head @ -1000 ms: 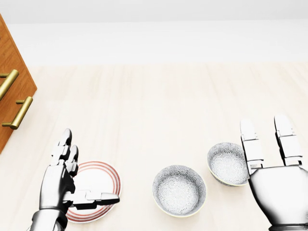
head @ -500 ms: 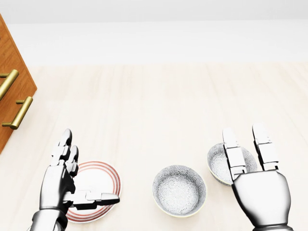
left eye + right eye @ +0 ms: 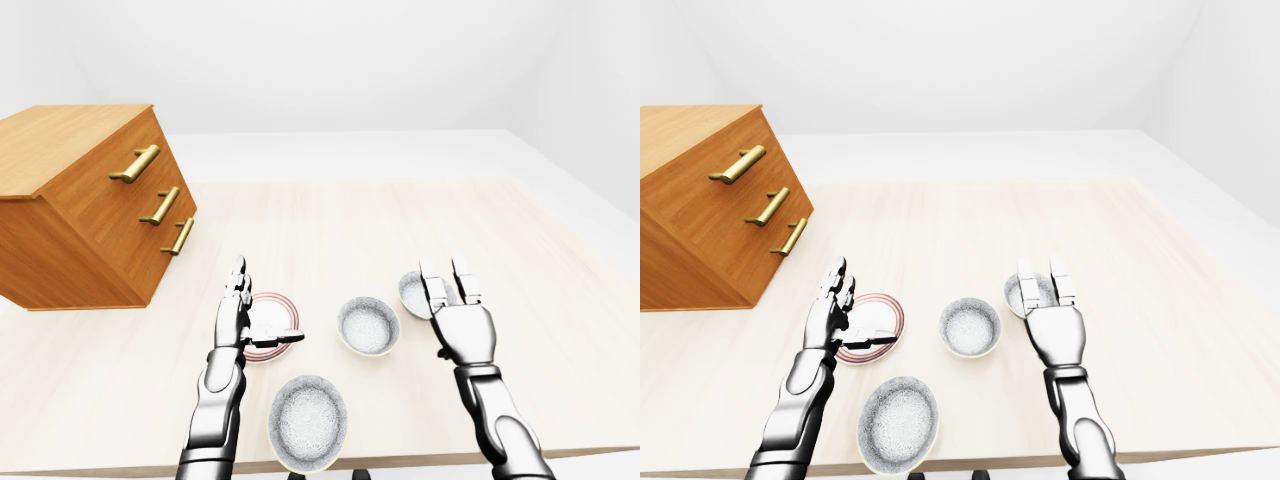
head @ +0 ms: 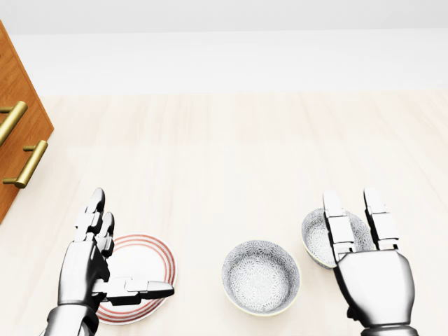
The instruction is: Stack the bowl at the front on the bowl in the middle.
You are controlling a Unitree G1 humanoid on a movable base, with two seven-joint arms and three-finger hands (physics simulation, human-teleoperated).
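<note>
One hand, the right hand (image 4: 371,276), now lower, over far bowl (image 4: 318,241).

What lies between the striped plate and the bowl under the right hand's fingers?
The middle bowl lies between the striped plate and that bowl, seen in the head view.

Bright, even, diffuse simulator lighting with no visible source. Everything is sharp, without blur or glare. Only faint soft shadows sit under the bowls; eye views show wide-angle stretching at edges.

front bowl (image 3: 308,423): unobstructed | middle bowl (image 4: 260,276): open above
</note>
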